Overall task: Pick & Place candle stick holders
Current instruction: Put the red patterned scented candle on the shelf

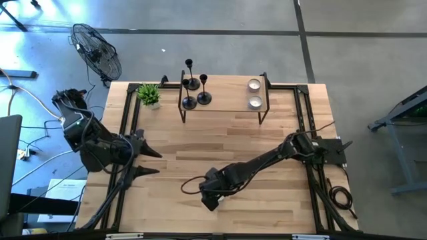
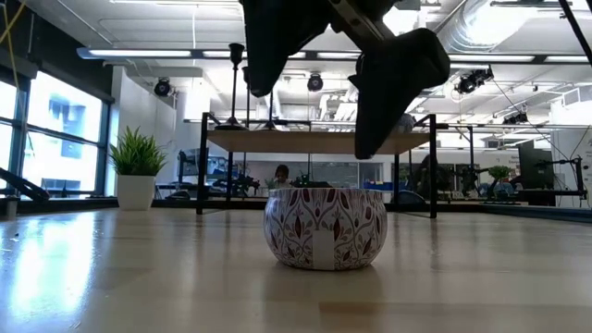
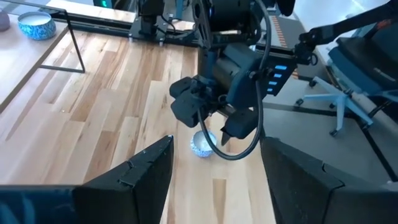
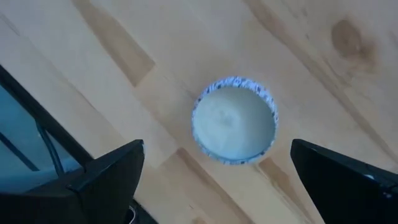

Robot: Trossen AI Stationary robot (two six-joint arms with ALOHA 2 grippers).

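Three black candle stick holders (image 1: 203, 98) stand by their round bases on the left end of a raised wooden shelf (image 1: 223, 101) at the table's far side. Two silvery tealight cups (image 1: 254, 85) sit on its right end. A third cup, patterned on its wall (image 2: 324, 228) (image 4: 235, 119), rests on the table near the front edge. My right gripper (image 1: 207, 192) (image 4: 224, 180) hangs open right above it, fingers pointing down, one on either side and clear of the cup. My left gripper (image 1: 151, 162) (image 3: 214, 180) waits open and empty over the table's left side.
A small potted plant (image 1: 149, 95) stands at the far left corner, beside the shelf's black legs (image 1: 183, 112). Black frame rails (image 1: 127, 107) run along the table's left and right sides. Bare wood (image 1: 220, 143) lies between the shelf and the arms.
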